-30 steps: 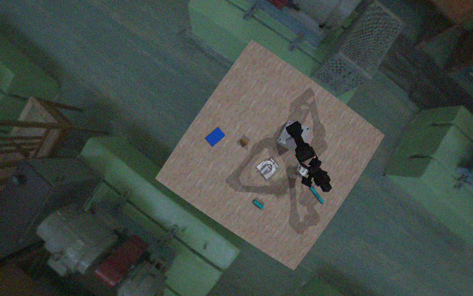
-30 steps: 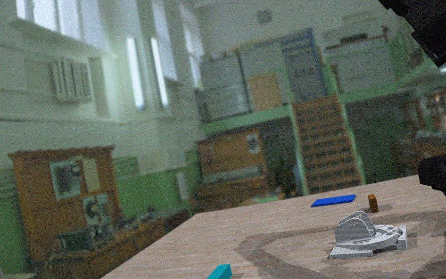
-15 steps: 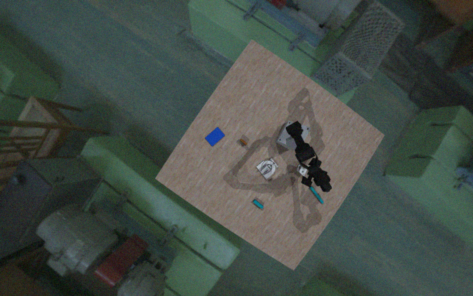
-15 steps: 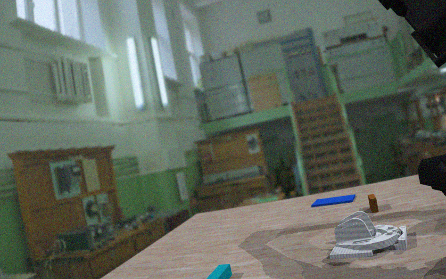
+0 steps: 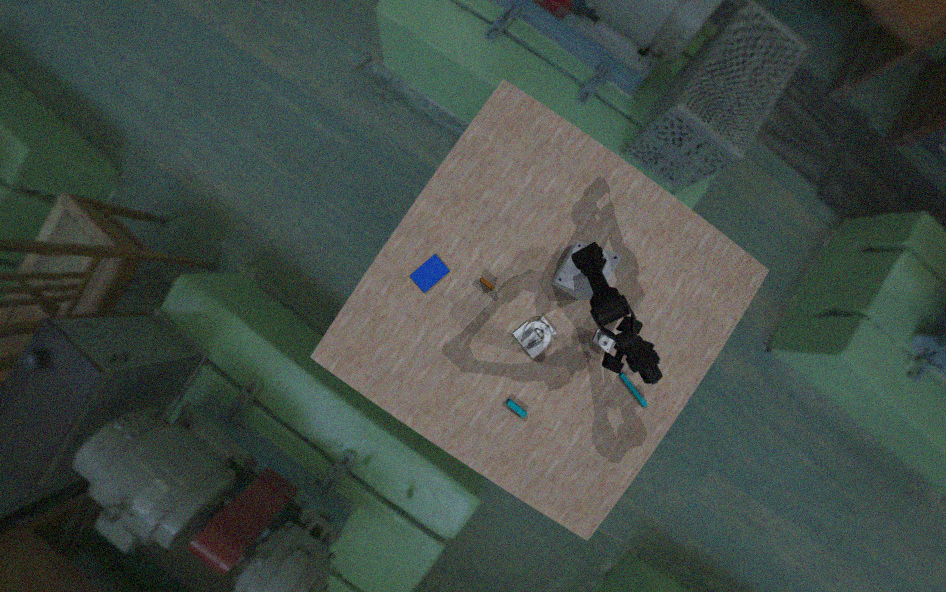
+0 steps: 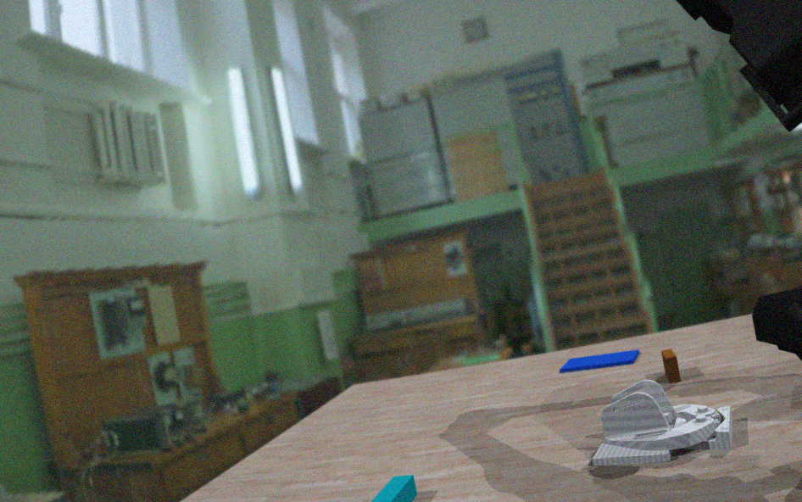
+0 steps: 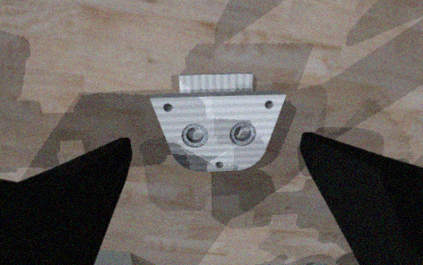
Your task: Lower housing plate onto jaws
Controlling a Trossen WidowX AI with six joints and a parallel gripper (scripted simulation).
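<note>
The pale grey housing plate [image 5: 604, 341] [image 7: 218, 149] is beneath my gripper, with two ringed round holes and several small ones. A ribbed grey block [image 7: 216, 83] shows behind its straight edge. My gripper [image 5: 616, 343] [image 7: 217, 143] is open and empty; in the wrist view its two black fingers stand wide, one on each side of the plate, without touching it. The pale grey base assembly with the jaws [image 5: 535, 337] [image 6: 638, 435] stands on the table apart from the plate, with upright rounded walls. Its pins and stubs are too small to tell apart.
A blue flat block [image 5: 429, 272] [image 6: 600, 360] and an orange block [image 5: 486, 284] [image 6: 671, 365] lie beyond the base assembly. A short teal block [image 5: 516, 408] [image 6: 396, 490] lies on its other side. A long teal bar [image 5: 633, 390] lies close to the gripper.
</note>
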